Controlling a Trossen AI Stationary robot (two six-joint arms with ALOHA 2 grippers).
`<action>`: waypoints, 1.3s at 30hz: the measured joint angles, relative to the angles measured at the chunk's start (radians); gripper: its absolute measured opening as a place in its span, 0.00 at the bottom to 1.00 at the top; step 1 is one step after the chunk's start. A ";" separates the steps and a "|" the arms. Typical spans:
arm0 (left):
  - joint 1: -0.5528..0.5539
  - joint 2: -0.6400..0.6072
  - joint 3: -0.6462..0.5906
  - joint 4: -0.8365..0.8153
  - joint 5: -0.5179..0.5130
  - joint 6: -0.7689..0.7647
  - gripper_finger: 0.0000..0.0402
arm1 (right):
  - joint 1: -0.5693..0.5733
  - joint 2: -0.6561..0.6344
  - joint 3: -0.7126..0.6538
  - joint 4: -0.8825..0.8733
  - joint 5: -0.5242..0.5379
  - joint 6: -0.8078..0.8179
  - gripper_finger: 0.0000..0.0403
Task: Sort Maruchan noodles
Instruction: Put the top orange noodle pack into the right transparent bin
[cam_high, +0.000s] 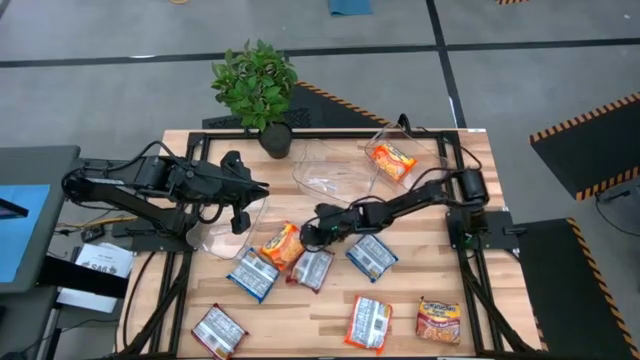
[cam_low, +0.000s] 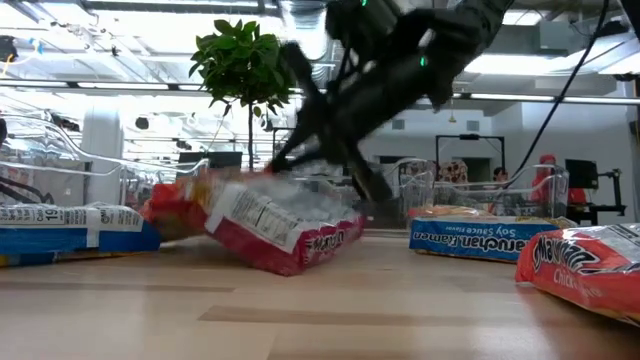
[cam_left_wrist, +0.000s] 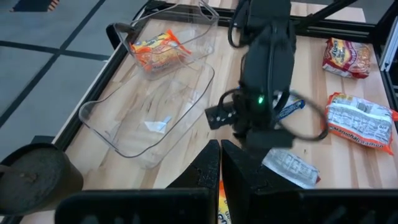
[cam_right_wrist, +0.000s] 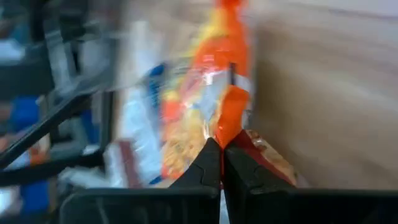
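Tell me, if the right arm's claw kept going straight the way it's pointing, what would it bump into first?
Probably the orange noodle packet: the right gripper has its fingers shut at that packet's edge, and the packet lies straight ahead, though depth is unclear.

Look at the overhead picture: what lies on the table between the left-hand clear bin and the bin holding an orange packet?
In the high view, a third clear bin, with no packet in it, sits between the left clear bin and the bin holding the orange packet.

Packets on pale wood table: orange packet, blue-and-white packet, red-and-white packet — all with printed labels. Plant was green — dark pot. Bin was clear.
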 joint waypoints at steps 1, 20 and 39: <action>0.000 0.000 0.000 0.000 0.000 0.000 0.00 | -0.003 -0.022 0.000 -0.005 -0.019 -0.028 0.05; 0.000 0.000 0.000 0.000 -0.029 0.001 0.00 | 0.028 -0.344 0.002 -0.519 -0.206 -0.400 0.05; 0.000 0.000 -0.001 0.001 -0.047 -0.001 0.00 | -0.043 -0.829 0.000 -1.059 -0.110 -0.490 0.05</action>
